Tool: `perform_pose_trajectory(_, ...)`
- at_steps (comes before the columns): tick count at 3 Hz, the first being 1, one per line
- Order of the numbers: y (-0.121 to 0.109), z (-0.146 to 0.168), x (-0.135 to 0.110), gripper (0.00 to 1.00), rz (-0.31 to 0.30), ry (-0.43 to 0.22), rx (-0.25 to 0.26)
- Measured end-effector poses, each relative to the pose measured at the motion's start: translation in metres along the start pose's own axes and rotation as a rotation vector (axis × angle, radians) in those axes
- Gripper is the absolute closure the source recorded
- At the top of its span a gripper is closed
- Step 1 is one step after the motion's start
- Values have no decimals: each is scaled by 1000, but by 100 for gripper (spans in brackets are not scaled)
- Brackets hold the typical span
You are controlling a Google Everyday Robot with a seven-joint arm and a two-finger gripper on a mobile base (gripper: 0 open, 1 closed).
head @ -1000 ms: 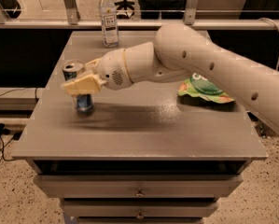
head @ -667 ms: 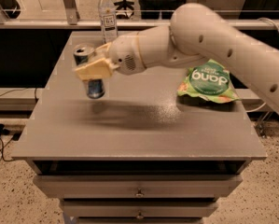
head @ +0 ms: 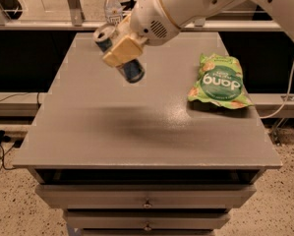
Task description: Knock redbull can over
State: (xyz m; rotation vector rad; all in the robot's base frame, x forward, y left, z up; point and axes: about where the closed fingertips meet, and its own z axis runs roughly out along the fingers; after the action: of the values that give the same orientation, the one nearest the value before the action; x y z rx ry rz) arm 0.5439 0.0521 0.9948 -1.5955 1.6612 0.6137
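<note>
My white arm [head: 195,4] reaches in from the far right corner of the counter [head: 136,136]; my end effector [head: 121,52] hangs above the far left part, clamped around the tilted redbull can [head: 132,71].

The redbull can [head: 132,71] is being clamped, tilted, by the gripper [head: 120,51] and is being held above the table's [head: 136,136] far-left part.

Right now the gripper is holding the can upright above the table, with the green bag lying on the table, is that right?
Not quite. The can is not upright: the camera view shows it steeply tilted in the gripper, its top up and to the left and its base down and to the right. The rest holds: it is held above the table, and the green bag lies on the table.
</note>
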Motion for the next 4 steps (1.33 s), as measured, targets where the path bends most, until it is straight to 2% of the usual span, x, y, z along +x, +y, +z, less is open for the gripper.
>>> perform_pose_trajectory(1,9,-8,31,100,-79,233,-5)
perform_pose_trajectory(2,15,6,86,100,-111,447,-20)
perform_pose_trajectory(3,17,25,111,100,-97,499,-31)
perform_pose_trajectory(4,24,51,118,84,-61,491,-76)
